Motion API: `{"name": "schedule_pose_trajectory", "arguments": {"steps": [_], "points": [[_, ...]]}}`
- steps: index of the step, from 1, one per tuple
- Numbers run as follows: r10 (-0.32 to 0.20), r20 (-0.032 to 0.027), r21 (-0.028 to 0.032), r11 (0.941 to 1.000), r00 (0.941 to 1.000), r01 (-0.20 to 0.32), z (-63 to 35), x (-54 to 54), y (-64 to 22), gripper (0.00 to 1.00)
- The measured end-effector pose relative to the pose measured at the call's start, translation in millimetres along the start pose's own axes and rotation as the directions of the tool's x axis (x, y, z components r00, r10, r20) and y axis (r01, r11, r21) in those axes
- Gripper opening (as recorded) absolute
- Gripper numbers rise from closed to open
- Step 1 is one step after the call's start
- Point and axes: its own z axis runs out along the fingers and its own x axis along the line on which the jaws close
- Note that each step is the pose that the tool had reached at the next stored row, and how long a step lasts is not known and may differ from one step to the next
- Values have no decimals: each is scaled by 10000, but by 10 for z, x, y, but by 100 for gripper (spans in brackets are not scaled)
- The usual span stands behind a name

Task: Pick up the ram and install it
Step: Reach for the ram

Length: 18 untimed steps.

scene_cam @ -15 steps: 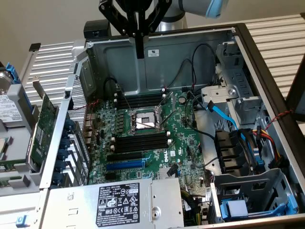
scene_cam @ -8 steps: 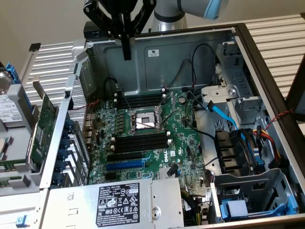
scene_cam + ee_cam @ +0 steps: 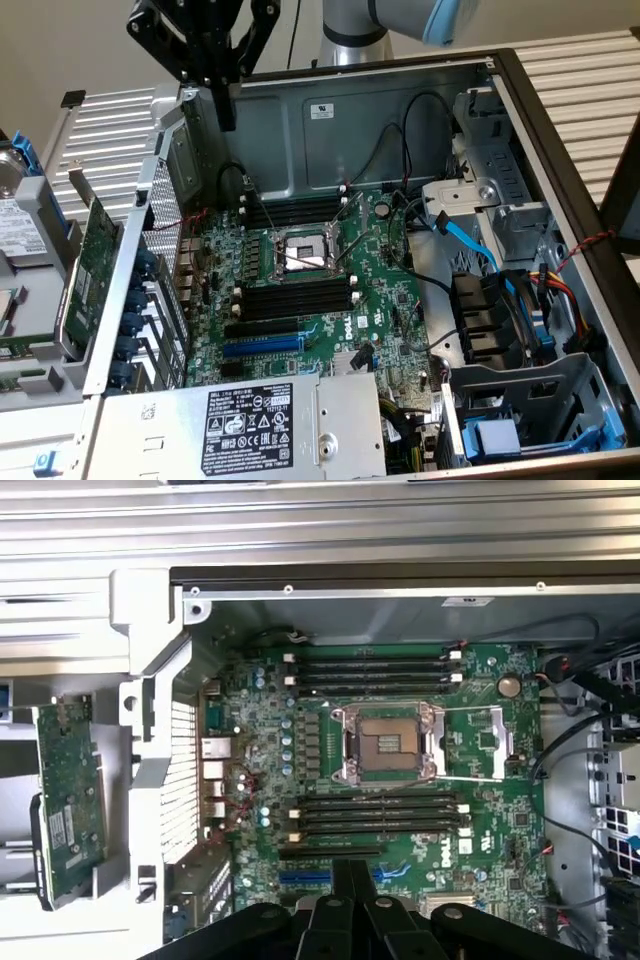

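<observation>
Gripper (image 3: 351, 872): clenched, fingers pressed together, above the open computer case (image 3: 290, 140).
Ram: cannot tell where it lies.
Memory slots (image 3: 296, 296): black, white end clips, flanking the CPU socket (image 3: 300, 250).
Expansion card (image 3: 95, 262): outside the case, the exterior view's left.

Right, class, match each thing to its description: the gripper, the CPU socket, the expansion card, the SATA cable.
1 gripper
2 CPU socket
3 expansion card
4 SATA cable

A light blue
B outside the case
C shut, up above the case
D between two banks of memory slots

Pairs: 1-C, 2-D, 3-B, 4-A
</observation>
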Motion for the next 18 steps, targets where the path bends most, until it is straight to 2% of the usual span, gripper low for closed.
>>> {"name": "schedule_pose_trajectory", "arguments": {"steps": [12, 14, 18], "points": [[36, 2, -4, 10000, 10000, -36, -19, 494, -33, 10], [36, 1, -10, 10000, 10000, -36, -26, 718, -48, 10], [36, 0, -20, 10000, 10000, -36, -32, 911, -62, 10]]}}
